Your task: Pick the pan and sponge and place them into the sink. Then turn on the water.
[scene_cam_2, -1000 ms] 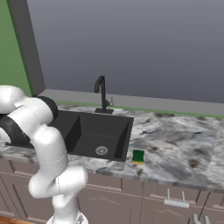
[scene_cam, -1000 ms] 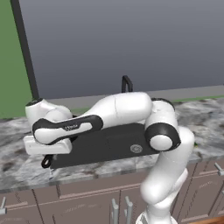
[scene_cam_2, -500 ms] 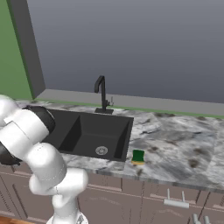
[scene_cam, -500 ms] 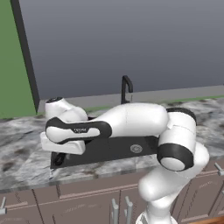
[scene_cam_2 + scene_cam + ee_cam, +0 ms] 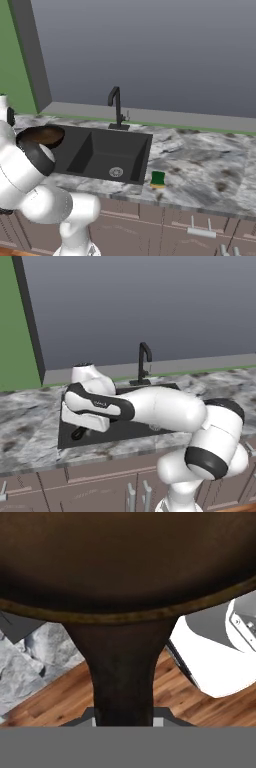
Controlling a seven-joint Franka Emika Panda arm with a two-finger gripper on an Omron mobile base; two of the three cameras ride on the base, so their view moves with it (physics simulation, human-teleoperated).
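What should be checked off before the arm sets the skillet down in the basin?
1. Claw shut on the small round dark skillet: ok; its handle runs down to the claw in the hand view.
2. Skillet off the counter: ok; it hangs over the left part of the matte black rectangular sink.
3. Basin floor around the round metal drain free: ok.
4. Yellow-and-green rectangular sponge in the sink: not ok; it sits on the marble counter right of the basin.
5. Slim black gooseneck faucet off: ok, no stream.
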